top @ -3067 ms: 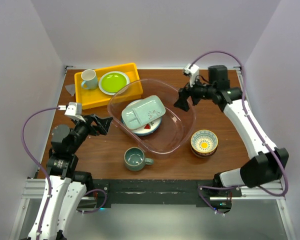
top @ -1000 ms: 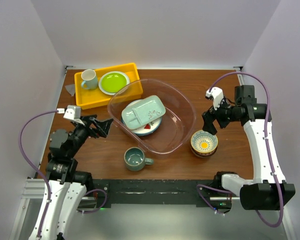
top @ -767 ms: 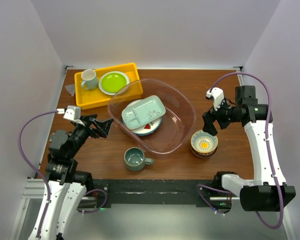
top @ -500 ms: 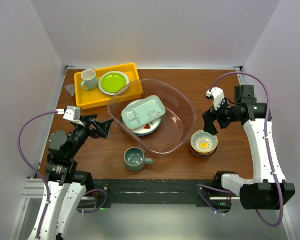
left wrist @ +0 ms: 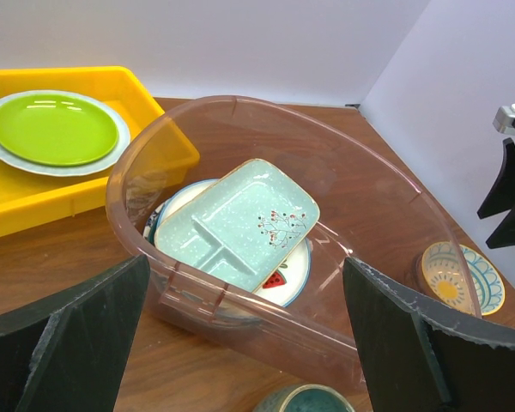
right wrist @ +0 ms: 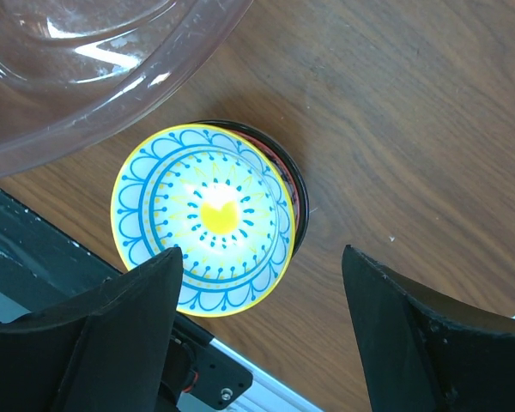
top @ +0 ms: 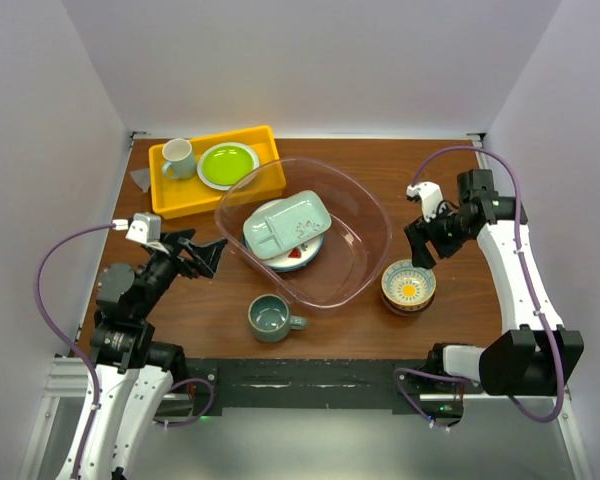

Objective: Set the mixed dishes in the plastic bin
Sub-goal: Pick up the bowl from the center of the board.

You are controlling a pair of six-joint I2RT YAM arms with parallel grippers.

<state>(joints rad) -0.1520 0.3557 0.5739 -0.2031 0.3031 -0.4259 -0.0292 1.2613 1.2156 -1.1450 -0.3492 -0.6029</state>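
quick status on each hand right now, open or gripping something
Left hand: open, holding nothing.
Right hand: open, holding nothing, above the small yellow-and-blue patterned bowl.

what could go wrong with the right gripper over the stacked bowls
The yellow-inside patterned bowl sits off-centre on the reddish-brown bowl; the open right gripper may grab only the top one or tip the pair. They stand close to the wall of the clear plastic bin, so a finger could bump it.
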